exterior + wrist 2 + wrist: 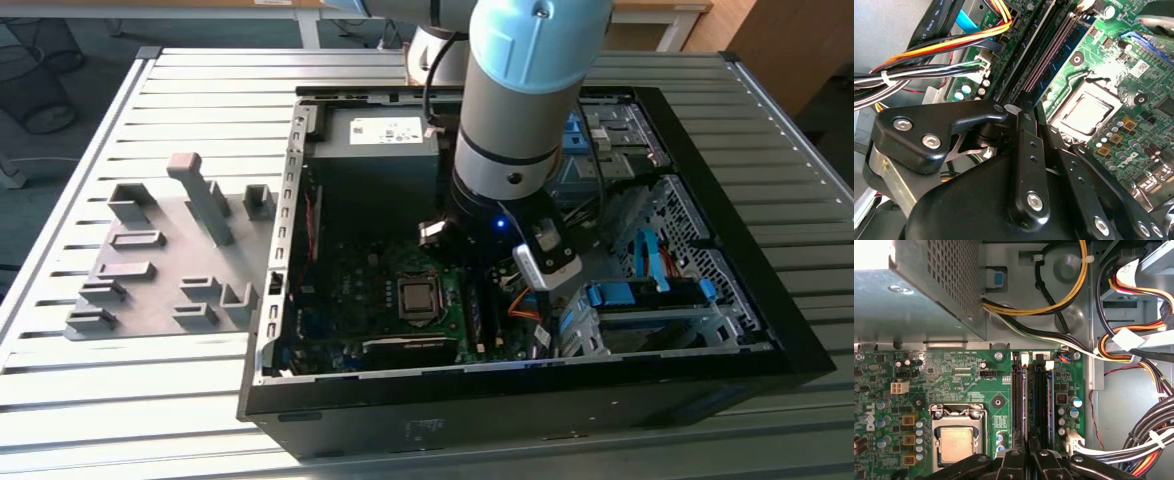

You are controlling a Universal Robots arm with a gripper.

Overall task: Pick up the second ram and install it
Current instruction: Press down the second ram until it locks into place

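Second ram (1049, 405) just beyond tool (1029, 460)

The grey and light-blue robot arm (514, 110) reached steeply down in the exterior view, its wrist pointing almost straight downward, with a small blue light glowing on the dark wrist section. In both wrist views the black metal gripper (1026, 130) hung low, its linkage bars drawn in so that the two narrow fingers (1016, 460) stood side by side, almost touching.
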